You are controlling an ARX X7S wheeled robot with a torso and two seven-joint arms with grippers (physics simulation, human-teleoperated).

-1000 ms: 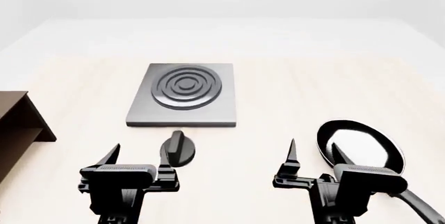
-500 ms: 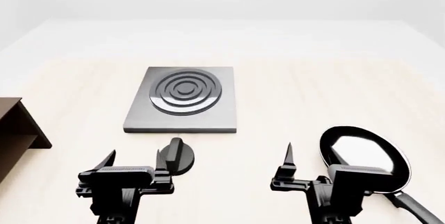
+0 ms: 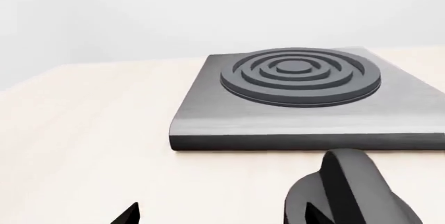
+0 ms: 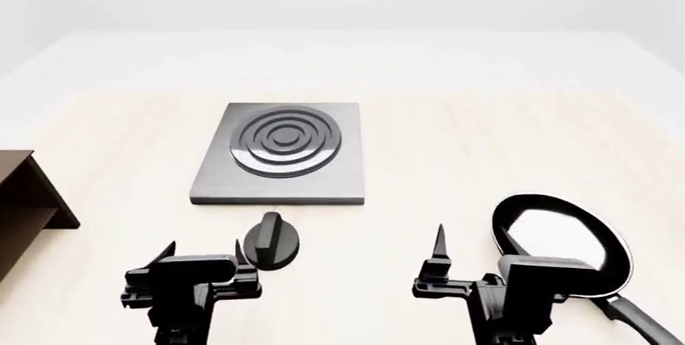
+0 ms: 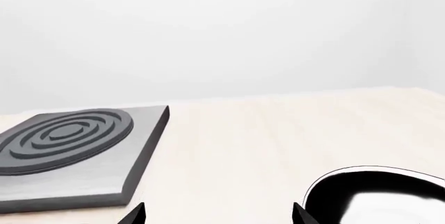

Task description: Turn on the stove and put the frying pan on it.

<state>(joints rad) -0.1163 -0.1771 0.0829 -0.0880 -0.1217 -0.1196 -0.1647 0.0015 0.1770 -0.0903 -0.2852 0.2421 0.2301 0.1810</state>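
Note:
The dark-grey stove [image 4: 281, 152] lies flat on the pale table, and its black round knob [image 4: 272, 241] stands just in front of it. In the head view my left gripper [image 4: 204, 250] is open, just left of the knob and short of it. The left wrist view shows the knob [image 3: 347, 193] by one fingertip and the stove [image 3: 292, 104] beyond. The frying pan [image 4: 560, 241] sits at the right, its handle [image 4: 642, 325] pointing toward me. My right gripper [image 4: 476, 241] is open and empty, one finger in front of the pan's left rim. The right wrist view shows the pan [image 5: 379, 193] and the stove [image 5: 70, 146].
A brown wooden shelf [image 4: 27, 192] stands at the table's left edge. Bare tabletop [image 4: 450, 152] lies between the stove and the pan.
My left gripper has drawn back toward me, so the knob now shows clear of its right finger. The right gripper has dropped slightly. The head view shifted a little earlier on.

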